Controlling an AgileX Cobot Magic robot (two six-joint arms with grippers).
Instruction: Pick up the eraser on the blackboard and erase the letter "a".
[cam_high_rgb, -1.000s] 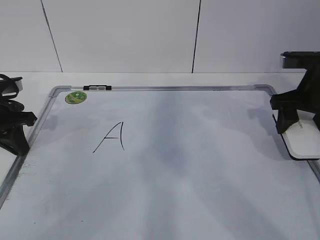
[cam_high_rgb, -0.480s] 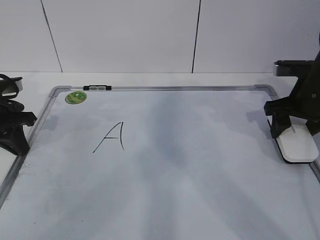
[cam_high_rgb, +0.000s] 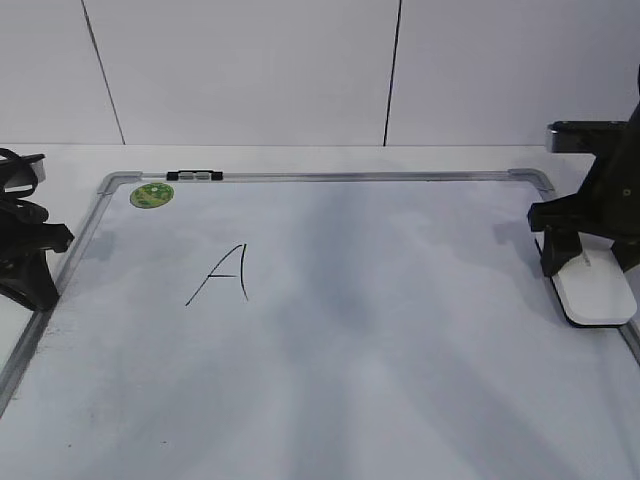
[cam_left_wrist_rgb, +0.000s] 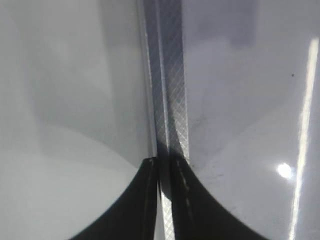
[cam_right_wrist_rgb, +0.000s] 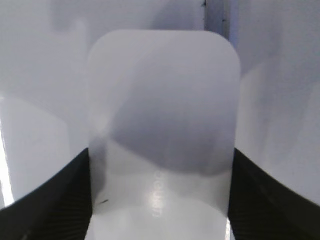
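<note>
Under the right tool (cam_high_rgb: 585, 262), fingers flanking the half-hidden eraser (cam_high_rgb: 597, 296), contact unclear; left tool (cam_left_wrist_rgb: 165, 200) nearly shut, empty.

My eraser (cam_high_rgb: 596, 293) lies at the blackboard's (cam_high_rgb: 400, 350) right edge; the capital "A" (cam_high_rgb: 222, 274) sits left, sticker (cam_high_rgb: 152, 194) far-left corner.
</note>
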